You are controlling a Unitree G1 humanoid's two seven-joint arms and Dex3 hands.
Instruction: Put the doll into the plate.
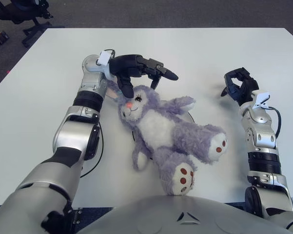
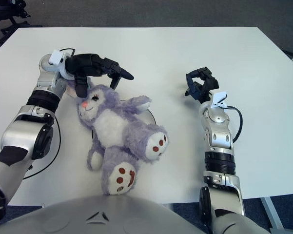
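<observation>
The doll [image 1: 166, 134] lies sprawled over the mostly hidden plate [image 1: 190, 116] on the tabletop [image 1: 195, 53], the left hand [image 1: 136, 68] spread empty above its head, release seemingly done; next comes withdrawal, right hand [image 1: 239, 87] idle beside.

A purple plush rabbit doll [image 1: 163, 129] with a white belly lies on its back on the white tabletop [image 1: 224, 53], head toward the far left and legs spread toward the near right. Its face has a pink nose and dark eyes; the soles of both feet are pale with reddish-brown pads and turn upward. One arm stretches right along the surface. The doll covers nearly all of the plate [image 1: 190, 116], of which only thin dark arcs of rim show beside the body on the left and by the outstretched arm.
</observation>
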